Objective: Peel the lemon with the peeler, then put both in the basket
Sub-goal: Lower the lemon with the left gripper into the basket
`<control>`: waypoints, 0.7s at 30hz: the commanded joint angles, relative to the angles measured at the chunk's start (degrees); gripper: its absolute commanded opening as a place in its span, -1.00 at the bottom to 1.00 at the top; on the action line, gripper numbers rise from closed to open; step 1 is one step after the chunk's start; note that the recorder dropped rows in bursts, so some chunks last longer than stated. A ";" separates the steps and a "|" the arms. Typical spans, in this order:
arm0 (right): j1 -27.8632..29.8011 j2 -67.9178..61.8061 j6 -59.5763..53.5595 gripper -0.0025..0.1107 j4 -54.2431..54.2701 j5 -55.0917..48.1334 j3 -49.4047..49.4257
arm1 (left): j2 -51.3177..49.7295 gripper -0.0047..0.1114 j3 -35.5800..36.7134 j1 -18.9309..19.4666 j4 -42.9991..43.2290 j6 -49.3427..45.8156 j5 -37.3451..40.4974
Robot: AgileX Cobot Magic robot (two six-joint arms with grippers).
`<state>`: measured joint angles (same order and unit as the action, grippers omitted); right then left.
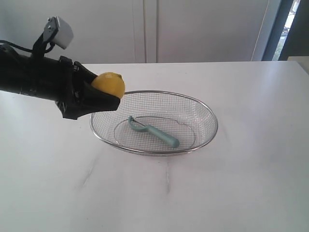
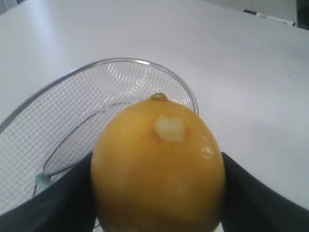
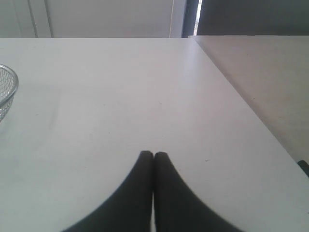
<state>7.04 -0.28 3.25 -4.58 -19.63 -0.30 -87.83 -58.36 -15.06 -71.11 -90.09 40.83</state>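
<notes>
My left gripper (image 1: 110,92) is shut on the yellow lemon (image 1: 108,84), holding it in the air over the left rim of the silver wire basket (image 1: 203,108). In the left wrist view the lemon (image 2: 159,164) fills the space between the two dark fingers (image 2: 251,193) and shows a small pale peeled patch near its nub. The teal-handled peeler (image 1: 157,132) lies inside the basket on its mesh floor; a bit of it (image 2: 41,180) shows in the left wrist view. My right gripper (image 3: 154,155) is shut with nothing in it, well above the bare white table, outside the exterior view.
The basket (image 2: 130,62) stands mid-table on a white tabletop (image 1: 241,183). Only its rim (image 3: 10,84) shows in the right wrist view. The table's edge (image 3: 241,96) runs beside a beige surface. White cabinet doors stand behind.
</notes>
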 commanded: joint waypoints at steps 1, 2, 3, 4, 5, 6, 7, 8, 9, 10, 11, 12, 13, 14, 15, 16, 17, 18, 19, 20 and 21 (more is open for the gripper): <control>0.48 0.28 -0.38 -0.96 -0.11 -0.01 0.30 | 0.41 -0.92 -2.97 -3.47 10.81 14.00 -2.33; 0.48 0.28 -0.38 -0.96 -0.11 -0.01 0.30 | 0.41 -0.92 -3.72 -4.76 14.11 17.41 -2.99; 0.48 0.28 -0.38 -0.96 -0.11 -0.01 0.30 | 0.41 -0.92 -5.03 -6.73 20.77 24.26 -4.26; 0.48 0.28 -0.38 -0.96 -0.11 -0.01 0.30 | 0.41 -0.92 -5.71 -7.80 23.96 27.51 -4.98; 0.48 0.28 -0.38 -0.96 -0.11 -0.01 0.30 | 0.41 -0.92 -6.41 -8.82 26.98 30.62 -5.48; 0.48 0.28 -0.38 -0.96 -0.11 -0.01 0.30 | 0.41 -0.92 -7.16 -9.78 30.06 33.65 -5.91; 0.48 0.28 -0.38 -0.96 -0.11 -0.01 0.30 | 0.41 -0.92 -7.78 -10.47 32.53 35.48 -5.99; 0.48 0.28 -0.38 -0.96 -0.11 -0.01 0.30 | 0.41 -0.92 -8.66 -11.27 35.59 38.52 -6.08; 0.48 0.28 -0.38 -0.96 -0.11 -0.01 0.30 | 0.41 -0.92 -9.51 -12.12 38.81 42.23 -6.08; 0.48 0.28 -0.38 -0.96 -0.11 -0.01 0.30 | 0.41 -0.92 -10.26 -12.79 41.33 43.97 -5.98; 0.48 0.28 -0.38 -0.96 -0.11 -0.01 0.30 | 0.41 -0.92 -10.97 -13.66 44.43 47.16 -5.98; 0.48 0.28 -0.38 -0.96 -0.11 -0.01 0.30 | 0.41 -0.92 -11.71 -14.42 47.65 50.02 -5.64; 0.48 0.28 -0.38 -0.96 -0.11 -0.01 0.30 | 0.41 -0.92 -12.28 -15.05 50.26 52.57 -5.22; 0.48 0.28 -0.38 -0.96 -0.11 -0.01 0.30 | 0.41 -0.92 -13.00 -15.86 53.78 56.07 -4.74; 0.48 0.28 -0.38 -0.96 -0.11 -0.01 0.30 | 0.41 -0.92 -13.67 -16.66 57.53 60.28 -4.26; 0.48 0.28 -0.38 -0.96 -0.11 -0.01 0.30 | 0.41 -0.92 -14.18 -17.49 61.42 63.03 -3.63; 0.48 0.28 -0.38 -0.96 -0.11 -0.01 0.30 | 0.41 -0.92 -14.75 -18.36 65.03 66.35 -3.24; 0.48 0.28 -0.38 -0.96 -0.11 -0.01 0.30 | 0.41 -0.92 -15.11 -19.14 68.55 69.70 -3.08; 0.48 0.28 -0.38 -0.96 -0.11 -0.01 0.30 | 0.41 -0.92 -15.56 -19.88 71.48 72.52 -3.08; 0.48 0.28 -0.38 -0.96 -0.11 -0.01 0.30 | 0.41 -0.92 -15.73 -20.43 73.35 74.32 -3.08; 0.48 0.28 -0.38 -0.96 -0.11 -0.01 0.30 | 0.41 -0.92 -16.08 -20.99 75.14 75.97 -3.08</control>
<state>7.04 -0.28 3.25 -4.58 -19.64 -0.30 -87.83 -73.31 -34.34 -1.87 -21.29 36.98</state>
